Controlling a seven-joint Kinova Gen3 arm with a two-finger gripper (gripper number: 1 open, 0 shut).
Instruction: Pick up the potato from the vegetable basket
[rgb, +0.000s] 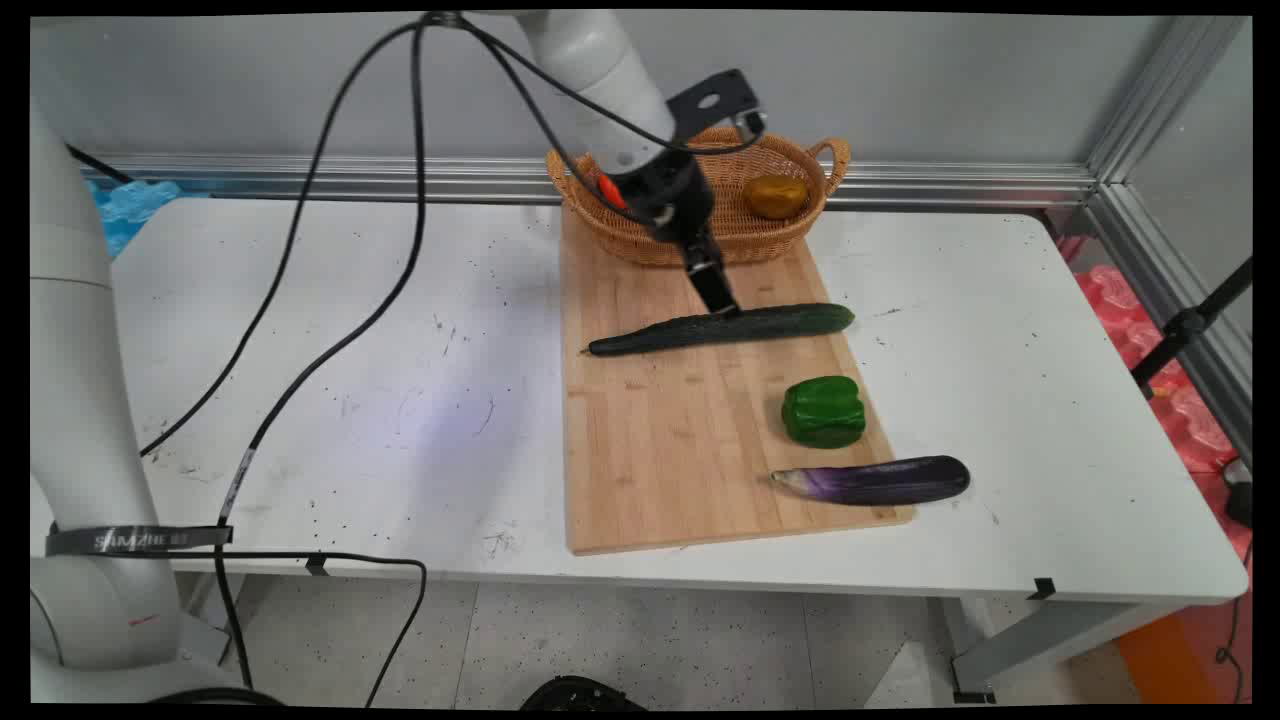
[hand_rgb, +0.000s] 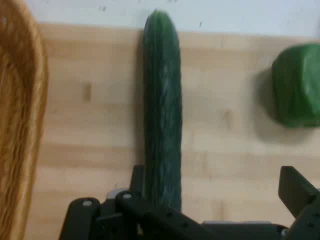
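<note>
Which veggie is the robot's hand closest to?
The long dark green cucumber. The end effector is right at it; the green pepper and purple eggplant lie farther away.

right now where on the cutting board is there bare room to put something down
The widest bare patch is the near left part of the cutting board, bordered by the cucumber behind, and the green pepper and eggplant to its right. The far end is crowded: the basket, holding a potato, sits there, with the gripper at the cucumber.

The only lettering I can see is on a dark band (rgb: 138, 539) wrapped round the arm's base, off the table's near left corner; it is too faint to read with certainty.
</note>
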